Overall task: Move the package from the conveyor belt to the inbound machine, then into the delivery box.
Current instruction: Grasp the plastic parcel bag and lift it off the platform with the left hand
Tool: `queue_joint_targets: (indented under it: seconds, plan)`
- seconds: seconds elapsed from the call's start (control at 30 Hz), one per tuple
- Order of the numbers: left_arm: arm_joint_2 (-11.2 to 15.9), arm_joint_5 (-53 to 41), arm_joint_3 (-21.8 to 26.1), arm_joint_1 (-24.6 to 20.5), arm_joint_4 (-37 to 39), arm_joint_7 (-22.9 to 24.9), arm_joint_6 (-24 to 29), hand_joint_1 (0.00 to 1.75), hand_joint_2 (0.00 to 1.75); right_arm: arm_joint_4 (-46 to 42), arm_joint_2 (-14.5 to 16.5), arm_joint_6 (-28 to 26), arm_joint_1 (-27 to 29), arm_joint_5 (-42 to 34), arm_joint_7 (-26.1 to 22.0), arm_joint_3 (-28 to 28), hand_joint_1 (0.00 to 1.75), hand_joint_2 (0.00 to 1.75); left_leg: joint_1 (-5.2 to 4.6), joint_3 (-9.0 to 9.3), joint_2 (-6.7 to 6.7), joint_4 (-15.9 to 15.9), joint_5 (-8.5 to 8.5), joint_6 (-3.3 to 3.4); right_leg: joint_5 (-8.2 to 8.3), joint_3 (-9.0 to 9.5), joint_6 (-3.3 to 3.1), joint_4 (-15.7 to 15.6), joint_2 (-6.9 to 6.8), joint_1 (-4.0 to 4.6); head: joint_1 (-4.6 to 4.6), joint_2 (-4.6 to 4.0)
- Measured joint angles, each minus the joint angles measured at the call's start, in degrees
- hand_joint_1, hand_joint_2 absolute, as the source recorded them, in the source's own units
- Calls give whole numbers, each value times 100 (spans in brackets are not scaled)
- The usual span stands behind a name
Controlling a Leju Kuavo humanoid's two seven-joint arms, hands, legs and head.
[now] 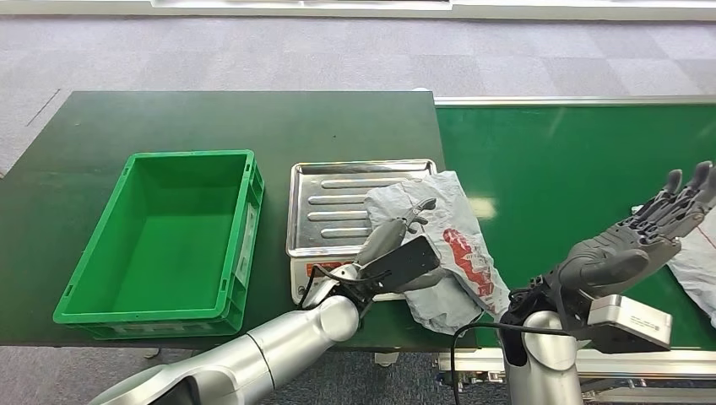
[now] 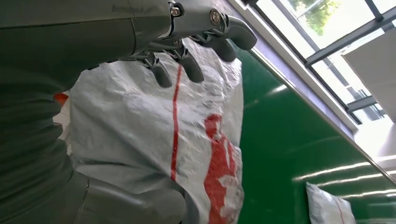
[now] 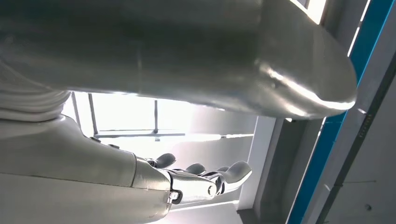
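The grey package (image 1: 452, 253) with red print lies half on the metal tray of the inbound machine (image 1: 333, 211) and half over the green conveyor belt (image 1: 574, 160). My left hand (image 1: 395, 238) is open over its near left side. In the left wrist view the fingers (image 2: 187, 63) reach over the package (image 2: 140, 126) and the thumb (image 2: 135, 205) stands apart from them. Over the belt's near edge my right hand (image 1: 646, 232) is raised, open and palm up, holding nothing. The green delivery box (image 1: 211, 160) stands empty left of the tray.
A second grey package (image 1: 699, 263) lies on the belt at the far right, also seen in the left wrist view (image 2: 329, 207). The box and machine stand on a dark green table (image 1: 253, 118). Grey carpet lies beyond.
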Motion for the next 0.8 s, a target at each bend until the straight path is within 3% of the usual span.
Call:
queue_joint_targets:
  seconds: [0.47,0.5,0.6,0.63,0.8]
  plan:
    - [-10,-31,-642,27,-454,253,399,0,175,-4,2,110,28,85,-2,0,0,0,0,1,0,0,0,0,0,0,0,0,1,0,-1,0]
    - [-10,-56,-690,29,-454,277,427,22,175,-4,2,113,30,86,-2,0,0,0,0,1,0,0,0,0,0,0,0,0,1,0,-1,0]
    - [-10,-152,-812,34,-454,392,490,153,175,-4,2,120,33,84,-2,0,0,0,0,1,0,0,0,0,0,0,0,0,1,0,-1,0]
    - [-10,-219,-859,34,-453,477,517,175,175,-4,2,124,33,81,-2,0,0,0,0,1,0,0,0,0,0,0,0,0,1,0,-1,0]
    - [-10,-524,-1065,65,-434,815,632,175,175,-4,30,135,32,70,-2,0,0,0,0,1,0,0,0,0,0,0,0,0,1,0,-1,-1]
